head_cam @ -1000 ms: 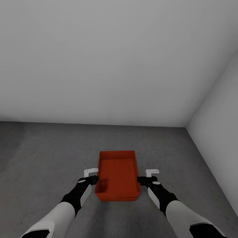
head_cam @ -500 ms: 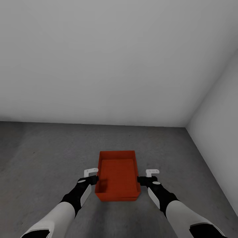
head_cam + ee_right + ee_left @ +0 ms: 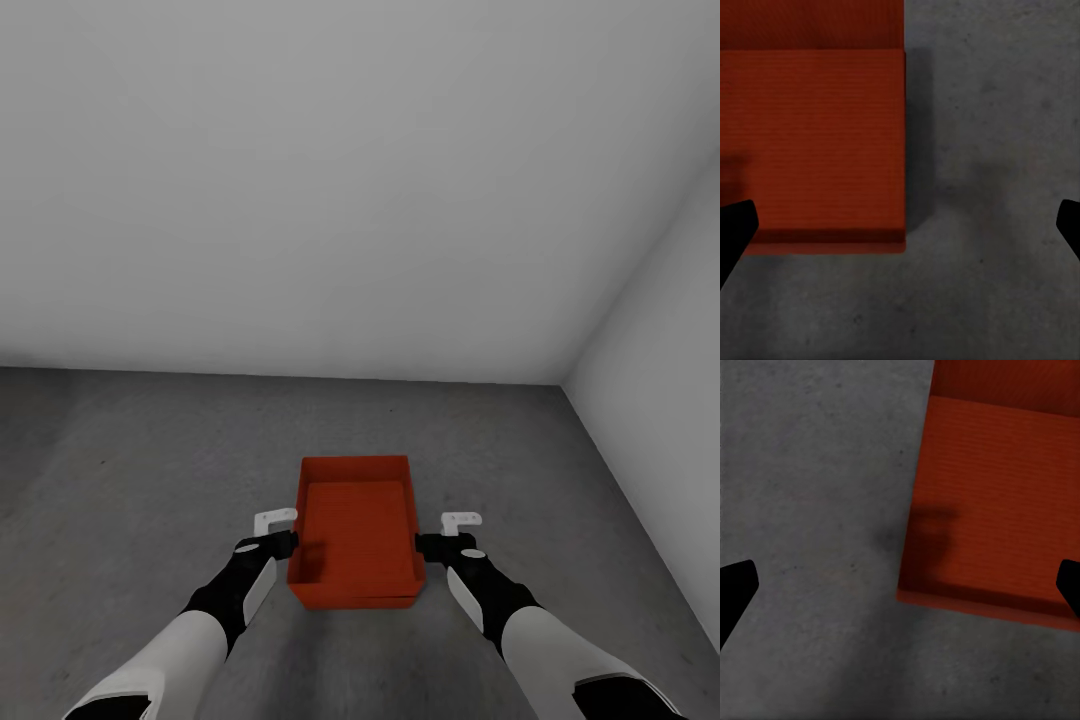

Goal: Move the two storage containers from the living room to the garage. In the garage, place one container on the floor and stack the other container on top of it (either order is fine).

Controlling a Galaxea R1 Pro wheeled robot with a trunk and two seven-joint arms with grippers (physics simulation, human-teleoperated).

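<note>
A red-orange storage container (image 3: pixel 355 520) sits on the dark concrete floor (image 3: pixel 130 470) of the garage, close in front of me. A thin second red-orange edge (image 3: pixel 355 601) shows under its near wall, as if another container lies beneath it. My left gripper (image 3: pixel 288 542) is at its left side and my right gripper (image 3: pixel 422 545) at its right side. In the left wrist view the left gripper (image 3: pixel 900 589) is open, its fingers straddling the container (image 3: pixel 997 495) wall without touching it. The right gripper (image 3: pixel 900 225) is likewise open across the other wall of the container (image 3: pixel 810 142).
A plain white-grey wall (image 3: pixel 300 200) stands a short way beyond the container. A second wall (image 3: pixel 670 380) meets it at a corner on the right. Bare concrete stretches to the left.
</note>
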